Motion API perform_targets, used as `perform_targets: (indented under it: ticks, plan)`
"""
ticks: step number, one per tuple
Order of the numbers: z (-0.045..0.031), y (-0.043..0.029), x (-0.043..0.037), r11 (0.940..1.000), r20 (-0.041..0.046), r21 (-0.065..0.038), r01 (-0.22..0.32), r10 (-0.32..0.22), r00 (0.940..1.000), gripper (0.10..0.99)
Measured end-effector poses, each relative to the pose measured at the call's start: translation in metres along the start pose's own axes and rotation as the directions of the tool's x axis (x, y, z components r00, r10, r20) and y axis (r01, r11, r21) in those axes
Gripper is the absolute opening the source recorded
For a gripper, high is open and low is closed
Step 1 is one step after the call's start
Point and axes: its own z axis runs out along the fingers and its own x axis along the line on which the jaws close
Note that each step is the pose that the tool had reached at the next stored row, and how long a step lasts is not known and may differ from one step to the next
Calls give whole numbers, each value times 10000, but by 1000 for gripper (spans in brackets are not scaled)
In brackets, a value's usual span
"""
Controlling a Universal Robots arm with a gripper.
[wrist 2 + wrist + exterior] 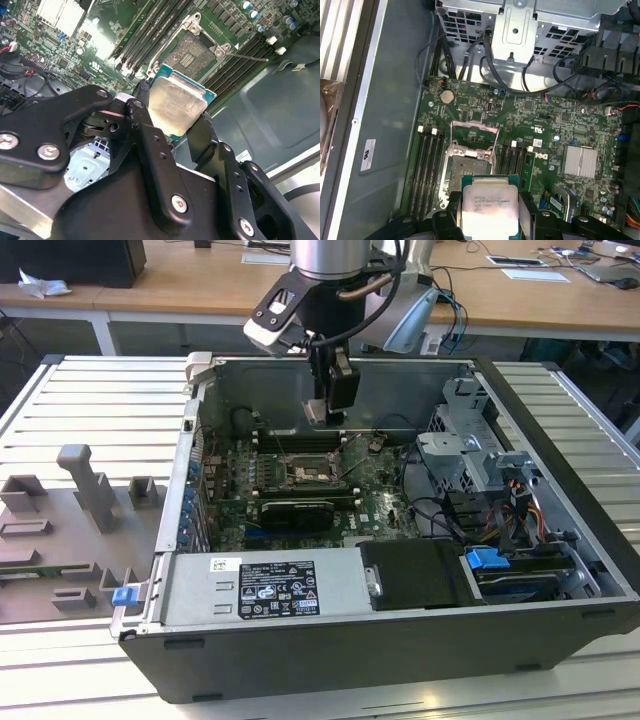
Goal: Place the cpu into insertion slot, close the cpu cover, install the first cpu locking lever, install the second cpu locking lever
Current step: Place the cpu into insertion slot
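While the gripper [172, 114] pinches the cpu [177, 102] (edges partly hidden), the insertion slot [190, 52] lies uncovered.

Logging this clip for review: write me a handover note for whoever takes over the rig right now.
Claw: shut on the cpu, gripping its edges, above the board inside the open case.
Slot: empty; the cpu hangs close to it, not seated.
Cover: flipped open.
Done: cpu in grasp, near the slot.
Left: seat cpu, close cover, lock both levers.
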Motion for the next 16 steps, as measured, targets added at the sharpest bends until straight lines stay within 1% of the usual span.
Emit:
perform_targets:
  ticks: [4, 16]
  plan:
    - [39, -3, -1, 10000, 2, 1, -2, 2, 10000, 541]
    - [194, -16, -3, 10000, 22, 3, -7, 7, 10000, 541]
